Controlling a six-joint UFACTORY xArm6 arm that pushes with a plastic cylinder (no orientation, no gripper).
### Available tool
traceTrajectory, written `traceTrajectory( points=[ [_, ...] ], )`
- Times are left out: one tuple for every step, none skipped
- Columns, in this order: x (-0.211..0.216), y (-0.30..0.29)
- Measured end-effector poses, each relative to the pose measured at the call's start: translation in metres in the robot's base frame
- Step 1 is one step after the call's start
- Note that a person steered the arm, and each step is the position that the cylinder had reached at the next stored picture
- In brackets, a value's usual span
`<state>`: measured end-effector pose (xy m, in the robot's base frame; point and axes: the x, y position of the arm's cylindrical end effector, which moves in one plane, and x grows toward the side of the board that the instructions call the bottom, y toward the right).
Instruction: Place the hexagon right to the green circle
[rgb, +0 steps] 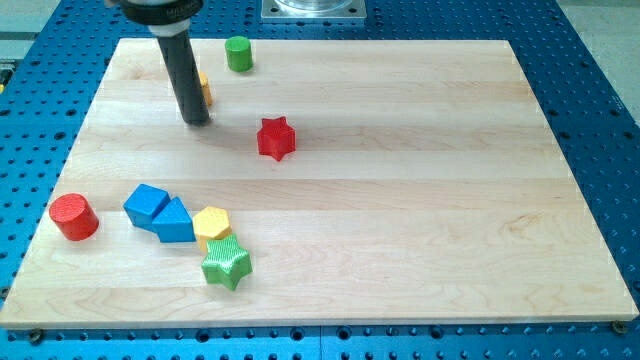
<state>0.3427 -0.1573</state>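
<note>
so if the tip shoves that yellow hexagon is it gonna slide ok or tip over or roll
The yellow hexagon looks squat and flat-sided, so it should probably slide, not roll or tip. It seems to touch the blue block and green star, so those may drag along. My tip is far off, near the view's top.

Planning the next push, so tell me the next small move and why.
Probably move my tip toward the view's bottom, to just below the yellow hexagon: it lies far from the green circle at the top, where my tip stands beside a half-hidden orange block.
</note>
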Motion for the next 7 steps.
traceTrajectory(
  points=[
    [-0.032, 0.0],
    [-0.063, 0.0],
    [-0.088, -0.006],
    [-0.093, -0.015],
    [-0.031, -0.024],
    [0.055, -0.011],
    [0.117, 0.049]
  ],
)
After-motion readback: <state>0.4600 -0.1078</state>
